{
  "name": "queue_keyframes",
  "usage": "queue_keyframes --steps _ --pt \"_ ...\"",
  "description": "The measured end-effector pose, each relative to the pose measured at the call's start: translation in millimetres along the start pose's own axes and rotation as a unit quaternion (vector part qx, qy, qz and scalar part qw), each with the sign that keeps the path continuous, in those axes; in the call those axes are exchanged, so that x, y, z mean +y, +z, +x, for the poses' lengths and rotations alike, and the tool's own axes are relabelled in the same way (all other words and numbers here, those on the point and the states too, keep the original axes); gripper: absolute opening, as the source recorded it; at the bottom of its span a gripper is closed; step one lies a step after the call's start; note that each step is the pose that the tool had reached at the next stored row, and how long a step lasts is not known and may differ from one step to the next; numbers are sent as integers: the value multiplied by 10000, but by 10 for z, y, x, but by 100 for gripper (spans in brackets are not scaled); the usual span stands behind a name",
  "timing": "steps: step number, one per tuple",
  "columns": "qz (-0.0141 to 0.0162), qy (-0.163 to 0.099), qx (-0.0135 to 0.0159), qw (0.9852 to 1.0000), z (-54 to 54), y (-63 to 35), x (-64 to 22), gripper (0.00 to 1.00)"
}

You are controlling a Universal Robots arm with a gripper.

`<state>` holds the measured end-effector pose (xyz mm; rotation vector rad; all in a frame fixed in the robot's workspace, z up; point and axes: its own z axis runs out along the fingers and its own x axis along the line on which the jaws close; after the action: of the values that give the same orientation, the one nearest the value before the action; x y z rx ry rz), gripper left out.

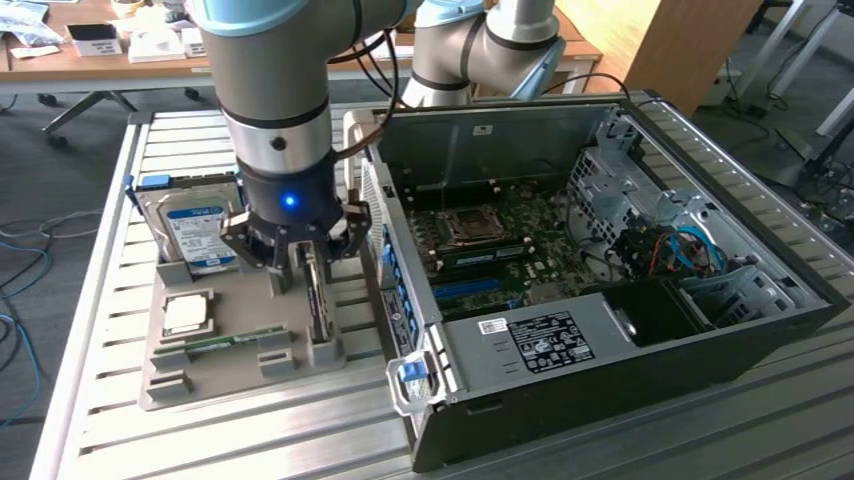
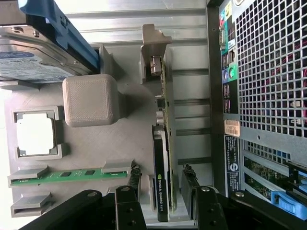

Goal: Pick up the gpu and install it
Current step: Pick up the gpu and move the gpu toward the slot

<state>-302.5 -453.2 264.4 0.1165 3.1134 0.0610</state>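
Grey fixture tray [image 1: 247, 300] is seen lower left of the exterior view, loaded with a hard drive [image 1: 196, 232], a CPU [image 1: 186, 314], a memory stick [image 1: 234, 341] and the gpu [image 1: 318, 305] stood on edge in a slot along the tray's right side; open PC case [image 1: 747, 250] is set just right of it, motherboard [image 1: 507, 250] inside; gripper [image 1: 307, 275] is hung right over the gpu, fingers [image 2: 190, 184] spread open either side of the card, nothing gripped, small gaps both sides.
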Motion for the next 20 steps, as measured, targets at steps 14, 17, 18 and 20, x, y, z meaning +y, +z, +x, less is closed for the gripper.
queue_keyframes --steps 14,17,18,20 --pt "1 0 2 10000 -31 111 11 47" --pt "2 0 2 10000 -28 152 24 47" --pt "2 0 2 10000 -29 164 27 47" --pt "1 -1 2 10000 -28 185 33 47"
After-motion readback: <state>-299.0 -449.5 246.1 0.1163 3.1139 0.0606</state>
